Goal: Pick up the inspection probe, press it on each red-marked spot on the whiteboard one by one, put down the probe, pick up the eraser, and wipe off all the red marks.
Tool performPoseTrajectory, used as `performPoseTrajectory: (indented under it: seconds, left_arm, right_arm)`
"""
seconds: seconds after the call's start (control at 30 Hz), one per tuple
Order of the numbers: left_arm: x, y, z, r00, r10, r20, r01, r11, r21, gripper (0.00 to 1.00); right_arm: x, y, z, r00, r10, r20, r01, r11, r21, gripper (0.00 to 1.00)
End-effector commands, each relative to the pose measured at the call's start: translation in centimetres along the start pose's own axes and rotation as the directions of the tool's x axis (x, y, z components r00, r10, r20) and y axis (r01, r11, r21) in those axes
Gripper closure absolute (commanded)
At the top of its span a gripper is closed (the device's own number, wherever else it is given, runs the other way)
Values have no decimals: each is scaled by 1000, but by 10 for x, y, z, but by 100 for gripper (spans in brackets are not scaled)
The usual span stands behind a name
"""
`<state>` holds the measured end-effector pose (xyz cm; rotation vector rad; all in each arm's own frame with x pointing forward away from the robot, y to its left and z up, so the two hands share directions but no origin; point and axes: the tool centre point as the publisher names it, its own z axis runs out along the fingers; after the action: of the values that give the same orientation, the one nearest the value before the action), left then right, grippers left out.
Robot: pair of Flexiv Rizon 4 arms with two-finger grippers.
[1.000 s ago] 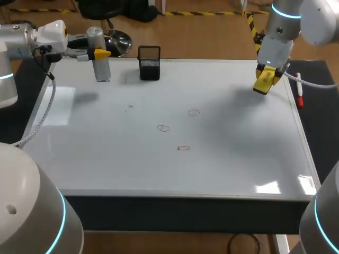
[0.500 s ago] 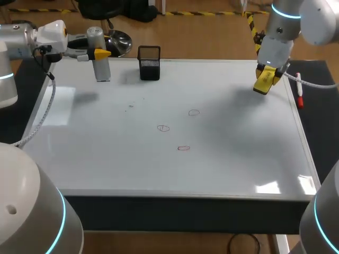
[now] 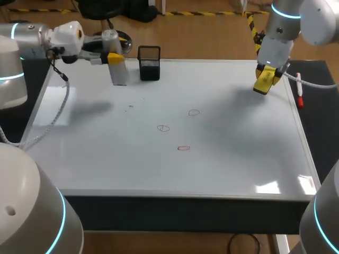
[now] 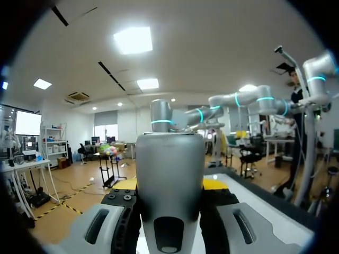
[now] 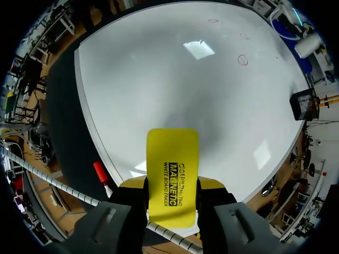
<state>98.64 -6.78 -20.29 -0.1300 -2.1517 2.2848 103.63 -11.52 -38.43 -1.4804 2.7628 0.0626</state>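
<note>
The inspection probe [image 3: 117, 63], a grey cylinder, hangs upright over the whiteboard's [image 3: 238, 153] far left part, with my left gripper [image 3: 113, 57] shut on it. In the left wrist view the probe [image 4: 169, 180] fills the gap between that gripper's [image 4: 169, 191] fingers. Three red marks [image 3: 194, 112] [image 3: 163, 128] [image 3: 183, 148] lie near the board's middle. My right gripper [image 3: 265, 78] is over the far right corner, shut on the yellow eraser [image 3: 264, 80], which is held above the board. In the right wrist view the eraser [image 5: 172, 169] sits between the fingers, with the red marks [image 5: 242, 60] far ahead.
A black mesh holder [image 3: 149, 63] stands at the board's far edge, just right of the probe. A red marker [image 3: 300, 94] lies on the dark surface beside the board's right edge and shows in the right wrist view as the red marker [image 5: 101, 175].
My left arm has carried the probe to the right, closer to the black mesh holder. The right arm and the eraser have stayed in place.
</note>
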Motion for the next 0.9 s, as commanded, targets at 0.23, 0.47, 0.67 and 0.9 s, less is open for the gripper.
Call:
performPoseTrajectory:
  seconds: [0.23, 0.47, 0.67, 0.9]
  left_arm:
    - [51, -1, 63, 994, -17, -108, 18, 1000, 5, 100]
    - [84, 11, 94, 982, -56, -178, 58, 998, 10, 100]
    - [100, 28, 110, 973, -100, -210, 104, 995, 10, 100]
    - [112, 43, 126, 961, -119, -249, 127, 992, 17, 100]
  right_arm:
    - [0, -1, -1, 1000, -2, -3, 2, 1000, 0, 100]
    - [0, -1, -1, 1000, -2, -3, 2, 1000, 0, 100]
    - [0, -1, -1, 1000, -2, -3, 2, 1000, 0, 100]
    - [0, -1, -1, 1000, -2, -3, 2, 1000, 0, 100]
